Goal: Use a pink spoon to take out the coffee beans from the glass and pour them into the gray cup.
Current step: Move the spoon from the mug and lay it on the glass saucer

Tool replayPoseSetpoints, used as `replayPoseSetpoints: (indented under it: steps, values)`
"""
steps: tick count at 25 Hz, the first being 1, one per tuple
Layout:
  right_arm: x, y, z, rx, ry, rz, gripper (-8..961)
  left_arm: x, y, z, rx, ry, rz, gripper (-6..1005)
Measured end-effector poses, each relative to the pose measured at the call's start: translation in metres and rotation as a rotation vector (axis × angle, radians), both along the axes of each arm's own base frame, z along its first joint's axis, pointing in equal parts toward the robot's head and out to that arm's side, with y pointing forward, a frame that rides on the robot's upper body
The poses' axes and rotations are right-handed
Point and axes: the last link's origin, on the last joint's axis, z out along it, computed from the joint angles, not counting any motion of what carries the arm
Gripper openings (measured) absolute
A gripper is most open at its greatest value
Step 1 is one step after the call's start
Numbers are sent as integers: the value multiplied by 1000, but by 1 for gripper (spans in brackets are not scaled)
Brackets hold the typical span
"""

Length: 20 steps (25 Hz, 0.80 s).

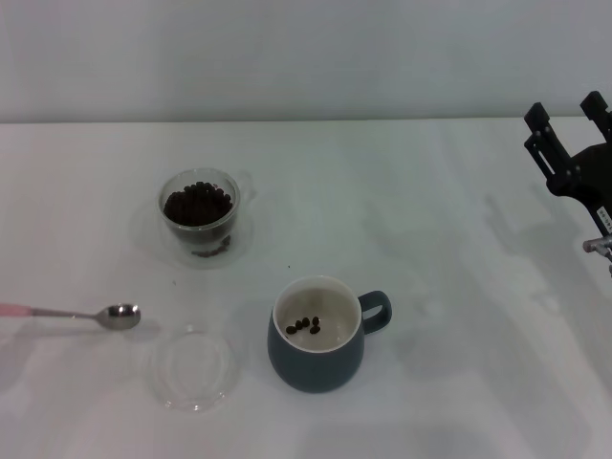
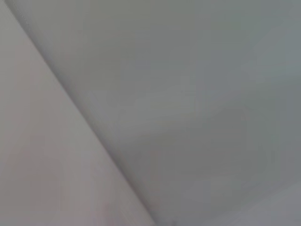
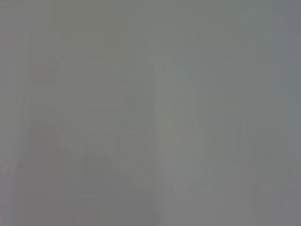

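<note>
The white table (image 1: 459, 287) filled almost the whole head view, with a plain pale wall behind it. Both wrist views showed only blank gray surface, so nothing could be told from them.

The right gripper (image 1: 570, 120) hung at the far right edge of the head view, above the back part of the table and well apart from all the vessels. Two black fingers (image 1: 537, 117) pointed upward with a clear gap between them, so they stood spread and held nothing. The left gripper was not visible in any view.

The gray cup (image 1: 316, 337) stood upright near the front middle of the table, its loop handle turned toward the robot's right. Inside, on the cream bottom, lay a few coffee beans (image 1: 304, 326).

The glass (image 1: 199, 216) stood upright farther back and to the left of the cup, apart from it. It was filled with a heap of dark beans up to near its rim.

A flat clear dish (image 1: 194, 368) lay at the front, to the left of the cup and near it.

The pink spoon (image 1: 72, 313) was held by the left gripper above the table at the left edge, behind the dish and in front of the glass. Its metal bowl pointed toward the middle, and its pale pink handle ran out of the view.
</note>
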Motion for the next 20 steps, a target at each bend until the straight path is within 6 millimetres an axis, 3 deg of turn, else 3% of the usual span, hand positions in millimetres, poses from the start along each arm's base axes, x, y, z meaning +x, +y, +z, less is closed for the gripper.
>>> replayPoseSetpoints:
  steps: [4, 10, 20]
  values:
    - [-3, 4, -1, -6, -5, 9, 754, -2, -4, -7, -35, 26, 7, 131]
    - [-3, 3, 0, 0, -2, 10, 754, 3, 8, -25, -162, 102, -35, 131]
    - [3, -3, 1, 5, 0, -9, 755, 8, 22, -31, -173, 126, -46, 130]
